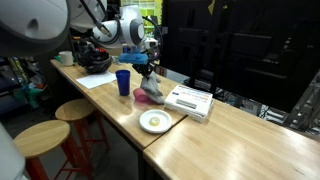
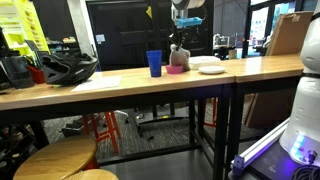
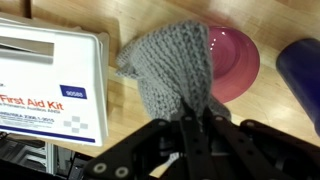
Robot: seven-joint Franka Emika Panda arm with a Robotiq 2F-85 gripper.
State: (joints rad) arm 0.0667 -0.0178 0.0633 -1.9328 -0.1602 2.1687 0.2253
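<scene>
Over the wooden counter (image 1: pixel 240 140), my claw (image 3: pixel 195 118) is clamped tight on a grey knitted cloth (image 3: pixel 170 65) above the pink bowl (image 3: pixel 238 60), hemmed between first aid kit (image 3: pixel 50 85) and blue cup (image 3: pixel 302 70).

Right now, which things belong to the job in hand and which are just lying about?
In hand: knit cloth, pink bowl.
Lying about: first aid kit, blue cup, white plate, helmet.

First aid kit (image 3: pixel 50 90) cut by edge, pink bowl (image 3: pixel 240 55) half behind cloth (image 3: pixel 170 65)
</scene>
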